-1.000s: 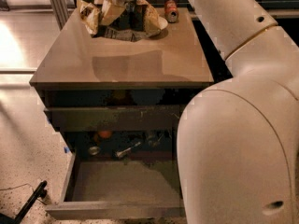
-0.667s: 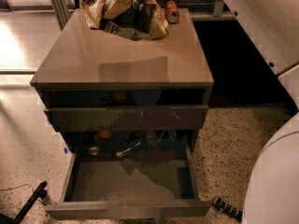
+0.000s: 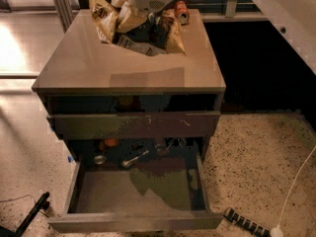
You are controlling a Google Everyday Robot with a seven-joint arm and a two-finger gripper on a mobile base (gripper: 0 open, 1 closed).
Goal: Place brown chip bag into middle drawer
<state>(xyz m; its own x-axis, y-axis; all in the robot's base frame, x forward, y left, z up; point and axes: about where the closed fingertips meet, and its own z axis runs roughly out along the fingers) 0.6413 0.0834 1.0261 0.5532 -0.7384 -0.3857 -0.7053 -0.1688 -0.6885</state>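
The brown chip bag [image 3: 173, 33], crinkled dark foil with tan-yellow ends, hangs just above the back of the cabinet top [image 3: 89, 68] and casts a shadow on it. My gripper [image 3: 143, 18] comes down from the top edge of the camera view and is shut on the bag's middle; its fingers are buried in the foil. The middle drawer [image 3: 74, 191] is pulled far out at the bottom of the cabinet, with a grey floor. It lies well below and in front of the bag.
A small red-orange can [image 3: 181, 12] stands at the back right of the top, beside the bag. The scratched drawer front [image 3: 133, 124] above is shut. A metal utensil [image 3: 134, 159] lies in the back of the open drawer. A power strip [image 3: 246, 222] lies on the floor at right. My white arm [image 3: 291, 14] fills the top right.
The bag has come a little forward and off the cabinet top in my gripper. The big white arm link that covered the right side has swung up out of the way.
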